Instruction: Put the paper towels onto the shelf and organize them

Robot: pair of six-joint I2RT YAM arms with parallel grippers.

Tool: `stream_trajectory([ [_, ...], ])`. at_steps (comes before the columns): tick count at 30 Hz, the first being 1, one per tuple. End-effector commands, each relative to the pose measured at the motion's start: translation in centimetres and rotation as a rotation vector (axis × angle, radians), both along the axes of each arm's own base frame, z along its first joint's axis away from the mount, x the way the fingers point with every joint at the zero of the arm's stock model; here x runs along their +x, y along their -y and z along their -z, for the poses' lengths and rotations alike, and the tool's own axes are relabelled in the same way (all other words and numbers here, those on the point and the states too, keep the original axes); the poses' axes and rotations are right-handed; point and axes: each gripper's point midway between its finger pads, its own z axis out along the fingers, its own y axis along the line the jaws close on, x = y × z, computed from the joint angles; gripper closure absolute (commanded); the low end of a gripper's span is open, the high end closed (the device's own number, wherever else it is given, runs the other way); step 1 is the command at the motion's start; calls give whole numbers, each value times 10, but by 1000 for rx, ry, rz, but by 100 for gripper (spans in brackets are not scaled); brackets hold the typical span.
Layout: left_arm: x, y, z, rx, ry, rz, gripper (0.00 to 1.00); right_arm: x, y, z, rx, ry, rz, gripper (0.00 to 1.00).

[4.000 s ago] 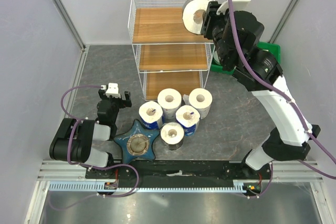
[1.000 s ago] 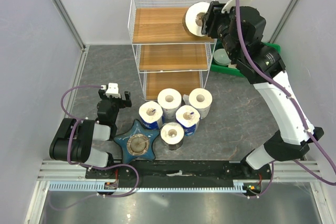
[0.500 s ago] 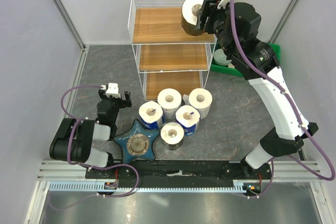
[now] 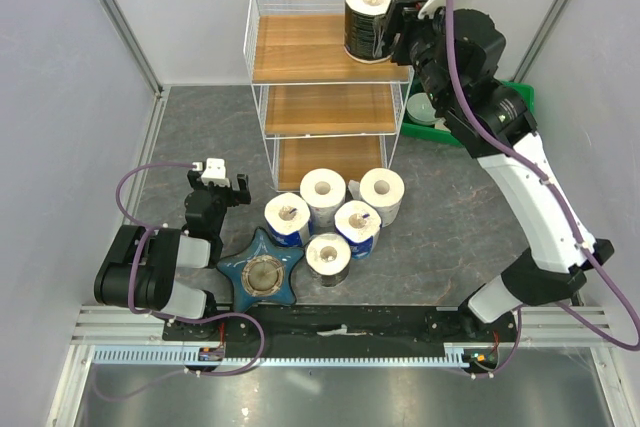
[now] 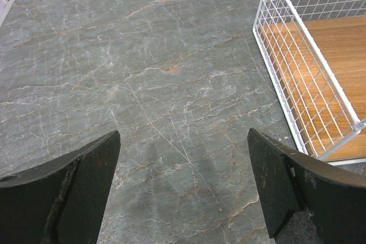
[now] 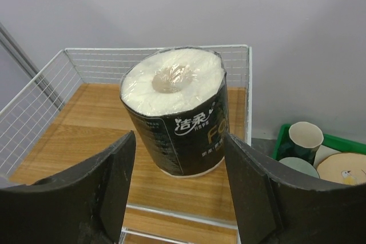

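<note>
A black-wrapped paper towel roll (image 4: 365, 22) stands upright at the back right corner of the top tier of the white wire shelf (image 4: 300, 47); it also shows in the right wrist view (image 6: 177, 118). My right gripper (image 4: 393, 35) (image 6: 178, 136) is open, its fingers on either side of the roll's near side with gaps. Several more rolls stand grouped on the floor in front of the shelf, among them a blue-white roll (image 4: 288, 217) and a white roll (image 4: 382, 192). My left gripper (image 4: 217, 187) (image 5: 183, 136) is open and empty, low over the floor left of the shelf (image 5: 320, 72).
A blue star-shaped dish (image 4: 262, 272) lies at the front left of the rolls. A green tray (image 4: 518, 102) with cups and dishes stands right of the shelf, below my right arm; it also shows in the right wrist view (image 6: 286, 135). Grey walls close in both sides.
My right gripper turned the black roll from lying on its side to upright, set it on the top tier, and its fingers now stand apart from it. The left arm has not moved.
</note>
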Motion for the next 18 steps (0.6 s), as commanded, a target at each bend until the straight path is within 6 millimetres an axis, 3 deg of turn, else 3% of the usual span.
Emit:
stream_trajectory([
  [1,7,-3,-14,-19,42,-20,0,-34,12,-40,79,118,-73,29],
  [3,7,-4,-15,-19,43,-22,1,-49,17,-37,103,112,-104,28],
  [6,7,-3,-15,-19,42,-19,1,-71,18,-16,141,67,-170,27],
  [9,8,-3,-15,-21,40,-16,1,-88,18,26,171,-20,-216,26],
  [10,8,-3,-14,-21,37,-14,1,-95,21,54,163,-69,-220,26],
  [12,7,-5,-15,-23,43,-22,0,-103,21,83,211,-133,-232,25],
  [13,6,-6,-18,-23,38,-30,1,-110,23,115,209,-184,-234,25],
  [15,7,-8,-28,-29,38,-44,1,-118,21,143,232,-240,-253,25],
  [16,4,-9,-37,-29,54,-47,1,-124,25,167,223,-278,-247,25],
  [18,0,-14,-49,-42,72,-80,1,-130,29,185,236,-308,-238,25],
])
